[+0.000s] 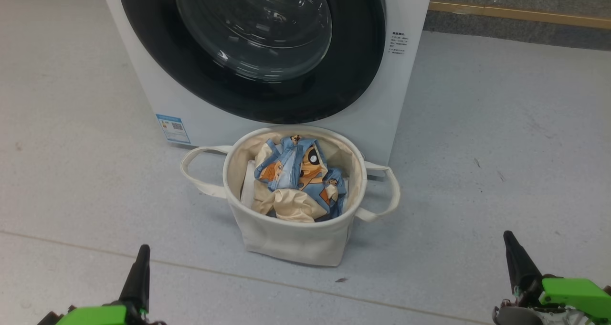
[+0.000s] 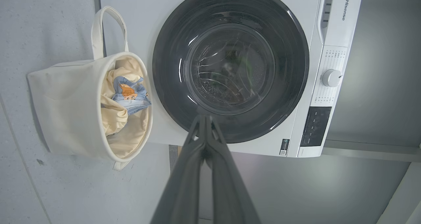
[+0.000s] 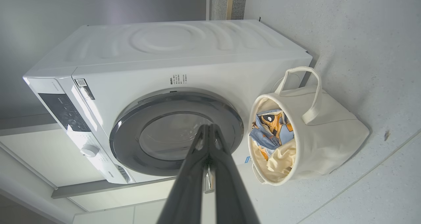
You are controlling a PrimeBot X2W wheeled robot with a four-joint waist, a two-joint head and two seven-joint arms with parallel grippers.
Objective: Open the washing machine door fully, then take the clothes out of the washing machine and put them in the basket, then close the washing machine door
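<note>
**A:** How do the tools stand?

**B:** The left gripper and the right gripper sit low at the near edge of the head view. Each has its fingers pressed together with nothing between them, tips aimed toward the machine.

**A:** And the clothes?

**B:** Ahead of both grippers, roughly midway between them and well apart from either. They lie bunched inside the basket.

**A:** Which way do they run?

**B:** No clear long axis, it's a crumpled heap. The blue printed part is on top and cream folds are toward the near side.

**A:** The basket?

**B:** Upright on the floor, mouth up, handles out to left and right. It stands just in front of the washing machine.

**A:** The washing machine door?

**B:** Shut flat against the front, glass facing the robot.
</note>
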